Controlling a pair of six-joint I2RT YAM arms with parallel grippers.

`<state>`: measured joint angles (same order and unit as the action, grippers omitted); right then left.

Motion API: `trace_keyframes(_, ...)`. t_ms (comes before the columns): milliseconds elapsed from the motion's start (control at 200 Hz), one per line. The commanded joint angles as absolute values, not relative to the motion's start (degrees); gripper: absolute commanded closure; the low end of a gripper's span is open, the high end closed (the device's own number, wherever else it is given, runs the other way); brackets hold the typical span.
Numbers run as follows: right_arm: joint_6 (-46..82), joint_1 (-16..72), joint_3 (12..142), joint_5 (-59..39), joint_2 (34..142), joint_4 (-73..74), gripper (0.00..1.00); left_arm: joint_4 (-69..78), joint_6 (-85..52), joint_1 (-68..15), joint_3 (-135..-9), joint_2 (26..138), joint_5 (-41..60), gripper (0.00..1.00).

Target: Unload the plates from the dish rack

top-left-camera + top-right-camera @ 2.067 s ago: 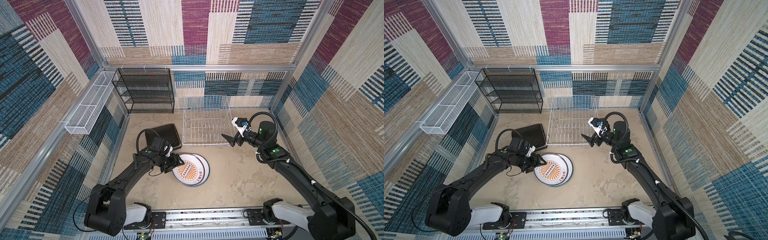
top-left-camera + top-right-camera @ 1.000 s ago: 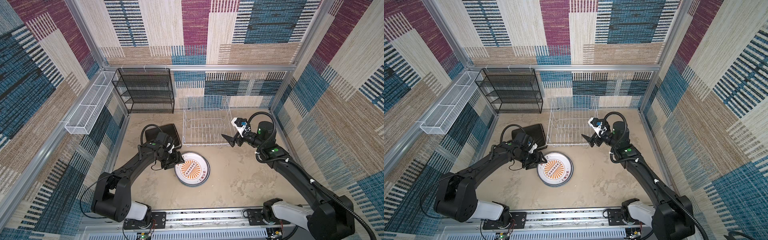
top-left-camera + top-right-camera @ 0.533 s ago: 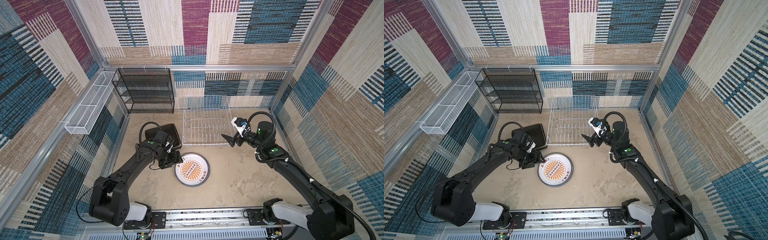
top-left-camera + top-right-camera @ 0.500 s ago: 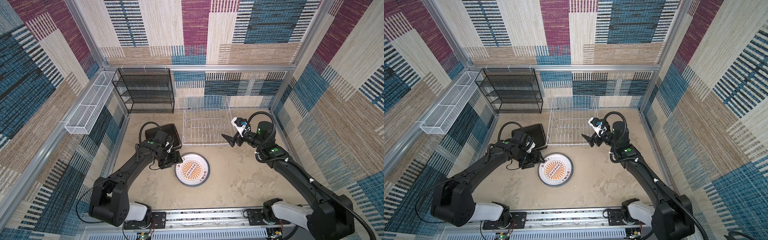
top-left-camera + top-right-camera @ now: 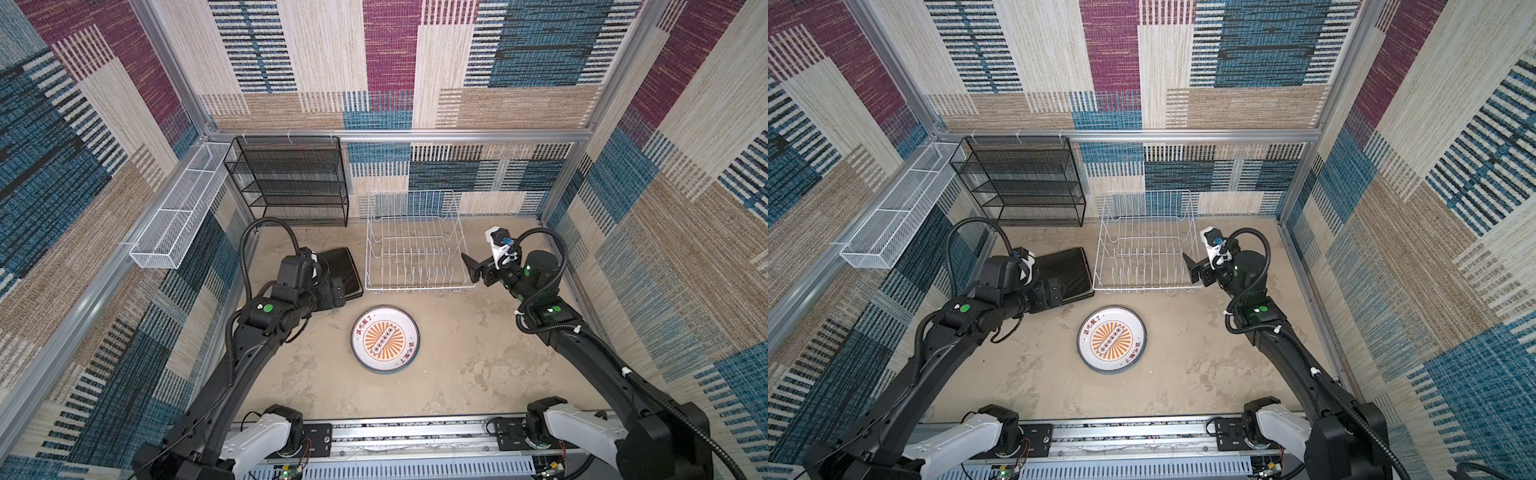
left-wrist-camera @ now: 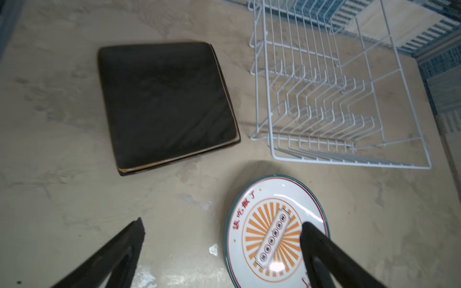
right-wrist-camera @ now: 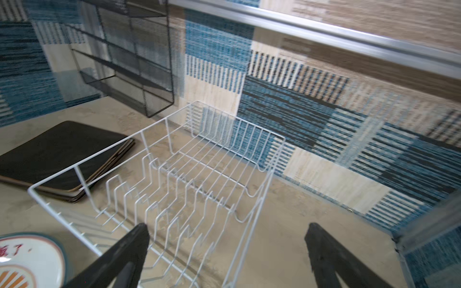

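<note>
Now, dish rack bare near the worktop's back edge, round plates stacked mid-worktop, square plates toward its left edge, my left claw and right claw, both spread empty, should withdraw upward without nudging either stack.

Empty dish rack; round plates, black square plates (stacked) beside it.

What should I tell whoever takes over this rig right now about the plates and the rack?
Left end effector: open, empty, beside the round plates.
Right end effector: open, empty, by the rack, at its right side.
Rack: empty.
Square plates: stacked black side up, left of the rack.
Round plates: on the table in front of it.
Done: unloading, it seems. Left: nothing that I can see.
</note>
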<state>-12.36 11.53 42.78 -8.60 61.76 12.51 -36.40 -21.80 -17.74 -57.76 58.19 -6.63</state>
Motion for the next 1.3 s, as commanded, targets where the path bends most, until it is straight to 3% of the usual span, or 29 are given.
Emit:
trace_keyframes(0,-4.5,8.5,39.7,-0.9,60.0,21.3,0.0,-20.1,-15.0,-17.8,-51.1,53.9,-20.0,0.01)
trace_keyframes(240,4.9,1.8,31.1,3.5,59.8,28.2,0.0,3.8,-8.0,-17.7,-33.5,50.3,-33.6,0.01)
trace_keyframes(491,4.7,0.1,21.5,9.2,61.9,40.5,0.0,19.9,-3.9,-17.4,-26.1,59.8,-40.9,0.01)
trace_keyframes(806,4.8,-0.3,11.5,8.5,67.8,57.5,0.0,48.2,2.6,-16.3,-17.3,70.1,-40.3,0.01)
trace_keyframes(1222,1.1,-0.7,10.2,3.7,81.7,71.9,0.0,67.4,1.5,-8.8,-13.3,84.4,-32.9,0.01)
trace_keyframes(1297,1.2,-0.7,9.5,3.9,84.8,75.4,0.0,63.6,1.0,-8.6,-13.7,83.1,-30.7,0.01)
